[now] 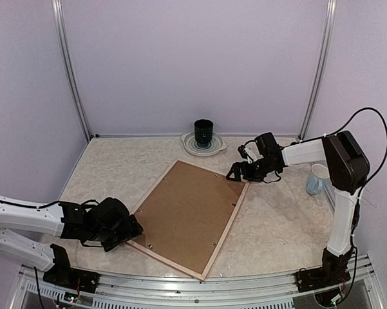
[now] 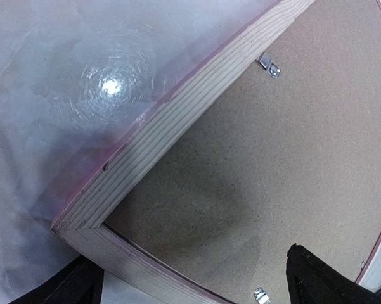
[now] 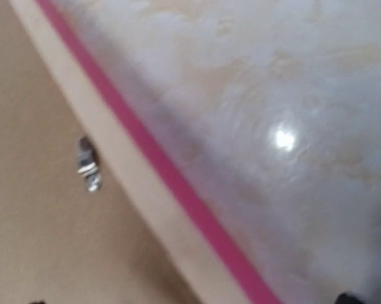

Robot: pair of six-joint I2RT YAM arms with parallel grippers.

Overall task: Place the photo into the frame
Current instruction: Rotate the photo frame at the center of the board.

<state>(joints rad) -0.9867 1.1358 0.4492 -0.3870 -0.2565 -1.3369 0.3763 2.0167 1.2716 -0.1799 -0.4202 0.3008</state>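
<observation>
The frame (image 1: 225,232) lies face down on the table, its pale wood back up and a brown backing board (image 1: 190,212) set inside it. The photo is out of view. My left gripper (image 1: 136,226) is open at the frame's left corner; in the left wrist view its fingers (image 2: 317,278) straddle that corner of the frame (image 2: 177,126) above the backing board (image 2: 291,139). My right gripper (image 1: 234,172) is open at the far right corner. The right wrist view shows the frame (image 3: 133,183) with its pink edge and a metal clip (image 3: 87,166).
A dark cup (image 1: 203,131) stands on a pale plate (image 1: 212,149) at the back of the table. A light blue mug (image 1: 317,179) stands by the right arm. Walls close the table at the back and both sides.
</observation>
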